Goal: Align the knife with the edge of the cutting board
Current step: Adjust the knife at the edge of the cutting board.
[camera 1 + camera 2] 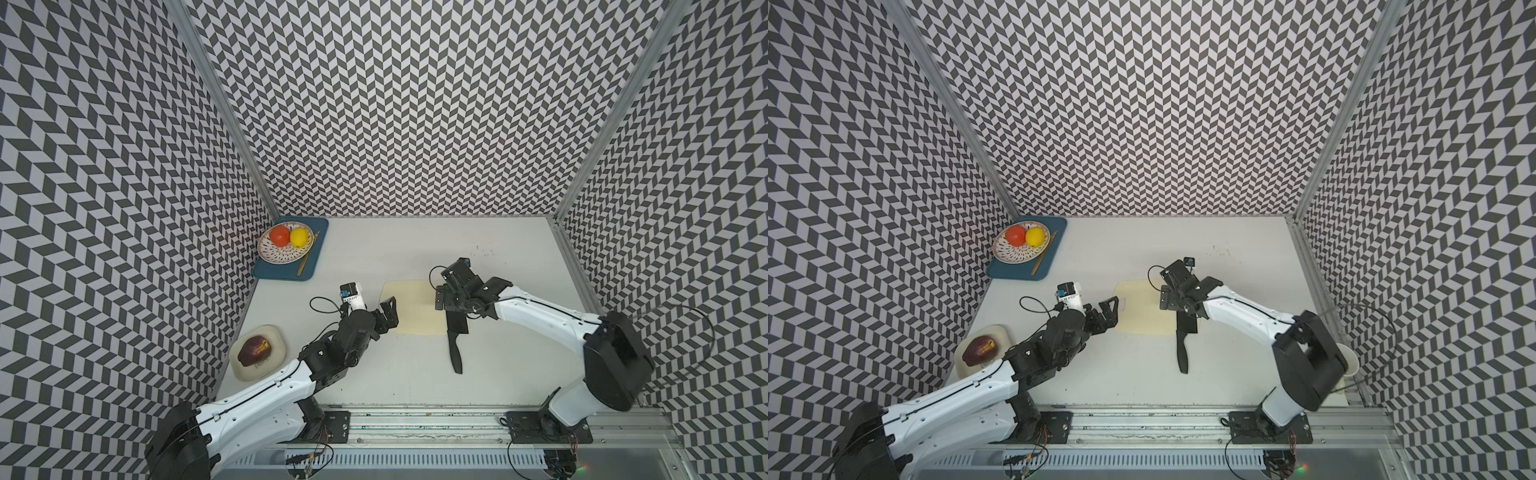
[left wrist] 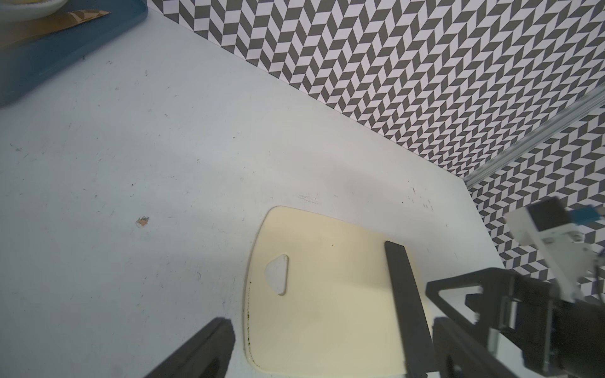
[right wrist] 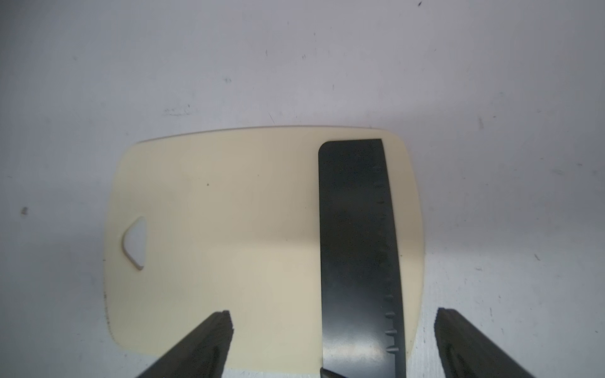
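A white table (image 1: 374,386) between two robot arms, seen from above. A cream board (image 1: 415,309) lies at its middle. A black knife (image 1: 456,338) rests with its broad blade flat on the board and its handle sticking off the board over the table, towards the robot.

In the right wrist view the blade lies close along the board's short end, the one far from the triangular hole. Blade and end edge run nearly parallel, with only a thin strip of cream showing past the blade.

The right gripper (image 3: 333,312) hovers over the blade with its jaws spread wide, one finger on each side, gripping nothing. The left gripper (image 1: 390,316) is at the board's hole end, also with jaws apart and empty. Whether it touches the board cannot be told.

Progress, as a judgement: the aligning looks all but finished. The knife sits free on the board, lined up with that edge, and neither arm holds it. What seems left is to lift the right arm clear without nudging the blade. A small straightening may be wanted, since the blade looks slightly off true against the curved edge.
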Controlling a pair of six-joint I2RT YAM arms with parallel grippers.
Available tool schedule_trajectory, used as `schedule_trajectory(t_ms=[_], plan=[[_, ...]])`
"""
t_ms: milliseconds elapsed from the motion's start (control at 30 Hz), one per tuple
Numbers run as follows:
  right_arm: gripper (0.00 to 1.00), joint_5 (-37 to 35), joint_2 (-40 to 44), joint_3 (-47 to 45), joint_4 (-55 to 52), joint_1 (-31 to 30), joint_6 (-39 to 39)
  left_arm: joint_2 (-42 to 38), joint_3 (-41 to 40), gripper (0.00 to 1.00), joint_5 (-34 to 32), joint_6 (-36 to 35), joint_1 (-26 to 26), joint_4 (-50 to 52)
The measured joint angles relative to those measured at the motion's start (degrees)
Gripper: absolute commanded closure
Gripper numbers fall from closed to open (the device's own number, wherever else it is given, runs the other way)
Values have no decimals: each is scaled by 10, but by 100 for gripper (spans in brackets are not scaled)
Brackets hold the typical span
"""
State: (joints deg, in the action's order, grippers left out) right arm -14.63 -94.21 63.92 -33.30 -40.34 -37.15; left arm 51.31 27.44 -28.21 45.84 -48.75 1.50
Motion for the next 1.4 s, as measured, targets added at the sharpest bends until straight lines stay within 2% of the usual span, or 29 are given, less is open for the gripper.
schedule_trajectory(t_ms=[200, 633, 1400], plan=[[0, -33, -79, 20, -10, 4, 25, 1, 2, 0, -7, -4, 0, -1], [0, -78, -119, 28, -10, 12, 50, 16, 4, 0, -7, -10, 0, -2], [0, -88, -107, 14, 0, 26, 53, 26, 5, 0, -7, -12, 0, -2]])
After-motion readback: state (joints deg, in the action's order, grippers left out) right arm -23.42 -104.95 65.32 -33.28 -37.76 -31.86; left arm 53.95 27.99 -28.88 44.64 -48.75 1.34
